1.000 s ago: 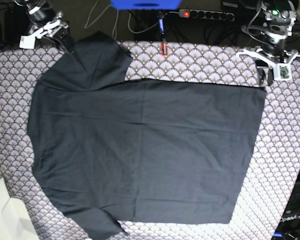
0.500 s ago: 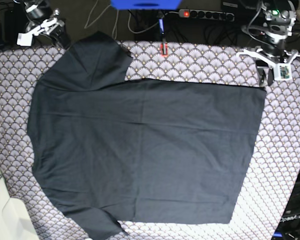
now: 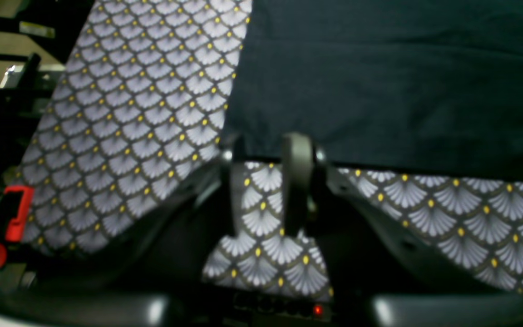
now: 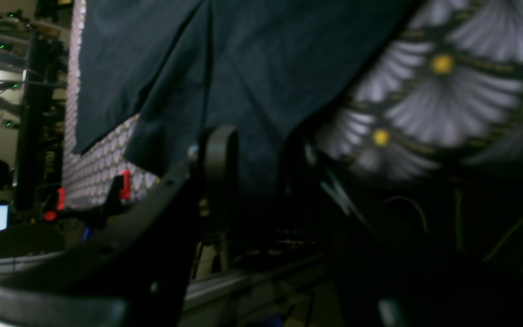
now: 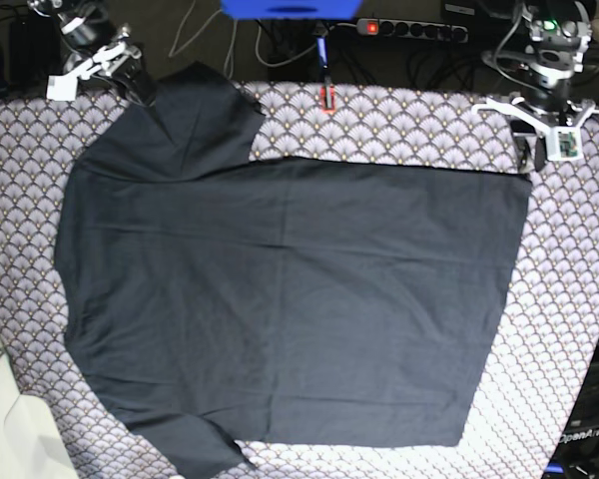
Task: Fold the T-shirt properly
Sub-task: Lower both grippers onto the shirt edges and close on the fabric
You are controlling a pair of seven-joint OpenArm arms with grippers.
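Note:
The black T-shirt (image 5: pixel 290 299) lies spread flat on the scallop-patterned tablecloth (image 5: pixel 399 125), collar side to the left and hem to the right. One sleeve (image 5: pixel 205 115) points to the far edge. My left gripper (image 5: pixel 524 155) rests at the hem's far corner. In the left wrist view it (image 3: pixel 265 172) stands open, bare tablecloth (image 3: pixel 130 113) showing in the gap and the fingertips at the edge of the T-shirt (image 3: pixel 379 81). My right gripper (image 5: pixel 140 90) is at the far sleeve's edge. It (image 4: pixel 257 154) is open, with dark fabric of the T-shirt (image 4: pixel 243 59) filling the gap.
A power strip (image 5: pixel 414 30) and cables lie behind the table's far edge. A red clamp (image 5: pixel 327 98) holds the cloth at the far edge, and another red clamp (image 3: pixel 16 213) shows in the left wrist view. A blue object (image 5: pixel 290 8) sits at the top.
My right gripper drew back a little from the sleeve, then came in to its edge again. The T-shirt and the left arm have not moved.

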